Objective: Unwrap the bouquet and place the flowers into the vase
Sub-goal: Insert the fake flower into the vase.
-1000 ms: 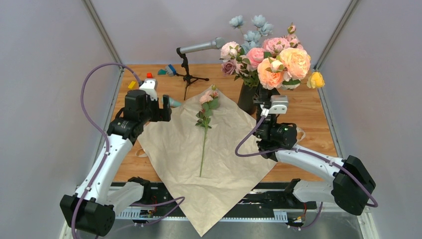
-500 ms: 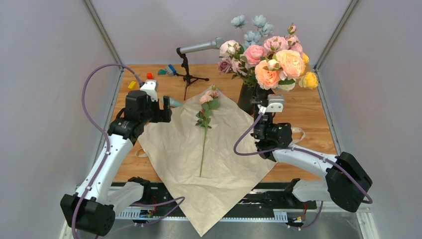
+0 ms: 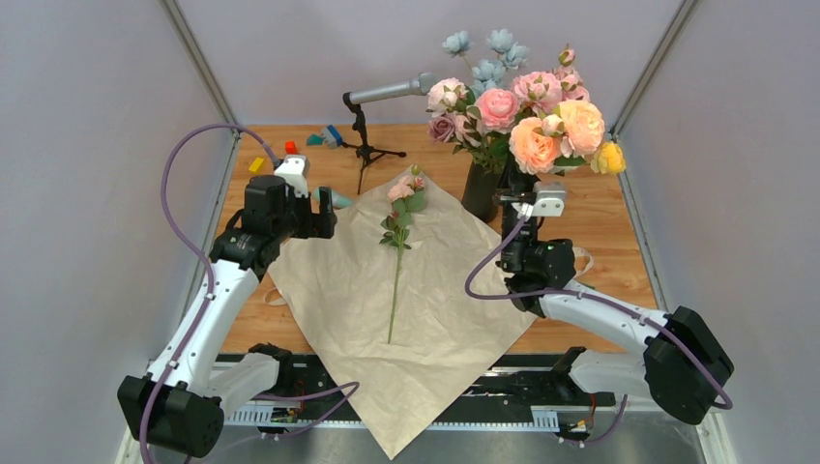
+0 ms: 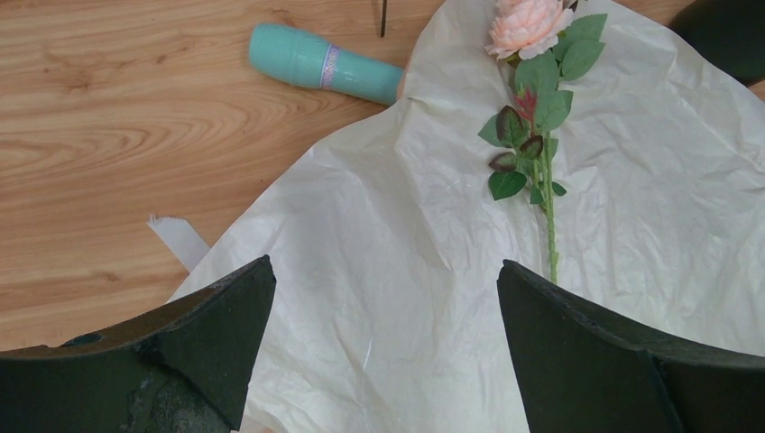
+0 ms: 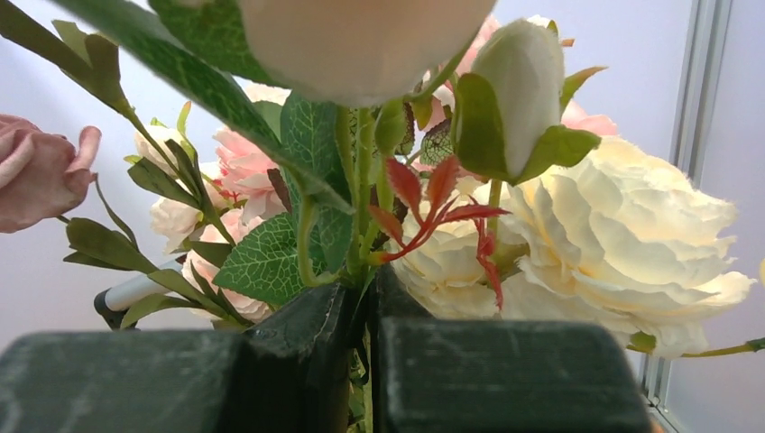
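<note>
- One paper [image 3: 406, 300] sheet, unwrapped, lies flat across the table [image 3: 609, 242], with its near corner hanging over the front edge.
- Flowers [image 3: 541, 135] bunched over the vase [image 3: 481, 193] at back right; can't tell if every stalk sits inside.
- Right gripper [image 5: 361, 311] clamped on green stems [image 5: 356, 171] of that bunch, just above the vase.
- Left gripper [image 4: 386, 298] has its jaws wide apart, hovers over the paper's left corner, holds nothing.
- Loose rose [image 3: 395, 280] lies on the paper, bloom toward the back, apart from both grippers.
- Teal tube [image 4: 325, 65] on the table at the paper's back-left edge.

No text or label can be read anywhere.
</note>
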Controlling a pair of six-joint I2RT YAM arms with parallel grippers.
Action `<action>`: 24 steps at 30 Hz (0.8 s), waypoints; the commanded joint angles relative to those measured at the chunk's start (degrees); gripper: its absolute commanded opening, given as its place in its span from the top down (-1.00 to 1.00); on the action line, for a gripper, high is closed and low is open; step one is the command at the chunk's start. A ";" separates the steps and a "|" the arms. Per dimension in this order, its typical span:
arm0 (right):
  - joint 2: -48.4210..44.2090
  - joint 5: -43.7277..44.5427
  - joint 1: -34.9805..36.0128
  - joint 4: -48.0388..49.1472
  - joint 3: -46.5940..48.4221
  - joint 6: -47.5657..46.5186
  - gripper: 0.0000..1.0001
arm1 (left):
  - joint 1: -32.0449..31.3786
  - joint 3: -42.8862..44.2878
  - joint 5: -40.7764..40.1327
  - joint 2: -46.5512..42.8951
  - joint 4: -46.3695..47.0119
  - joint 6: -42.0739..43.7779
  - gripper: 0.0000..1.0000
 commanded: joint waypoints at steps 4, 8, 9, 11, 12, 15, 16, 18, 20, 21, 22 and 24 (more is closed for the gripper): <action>0.39 2.40 -0.87 -8.27 -1.80 4.10 1.00 | 0.32 -0.03 1.51 -0.08 1.79 0.19 -1.00; 1.19 2.40 -1.13 -9.20 -2.13 5.52 1.00 | 0.32 -0.11 1.36 -0.15 1.79 0.20 -1.00; 1.49 2.39 -1.25 -9.29 -2.22 5.70 1.00 | 0.32 -0.09 1.33 -0.20 1.80 0.20 -1.00; 2.02 2.44 -1.30 -9.75 -2.08 6.05 1.00 | 0.30 -0.15 1.24 -0.30 1.76 0.20 -1.00; 2.28 2.39 -1.38 -9.95 -2.06 6.22 1.00 | 0.31 -0.16 1.23 -0.27 1.79 0.20 -1.00; 2.84 2.30 -1.56 -10.52 -1.90 6.70 1.00 | 0.32 -0.16 1.36 -0.33 1.80 0.20 -1.00; 3.04 2.29 -1.62 -10.62 -1.81 6.80 1.00 | 0.32 -0.16 1.38 -0.38 1.74 0.20 -1.00; 3.44 2.29 -1.74 -10.63 -1.71 6.75 1.00 | 0.32 -0.16 1.40 -0.35 1.72 0.20 -1.00; 3.80 2.20 -1.83 -10.45 -1.54 6.53 1.00 | 0.32 -0.18 1.45 -0.34 1.72 0.20 -1.00; 4.06 2.04 -1.84 -10.31 -1.36 6.20 1.00 | 0.32 -0.23 1.46 -0.39 1.72 0.20 -1.00; 4.31 2.03 -1.91 -10.10 -1.17 5.86 1.00 | 0.32 -0.24 1.42 -0.37 1.72 0.20 -1.00; 5.12 1.97 -2.01 -9.41 -0.66 5.09 1.00 | 0.32 -0.20 1.49 -0.39 1.67 0.20 -1.00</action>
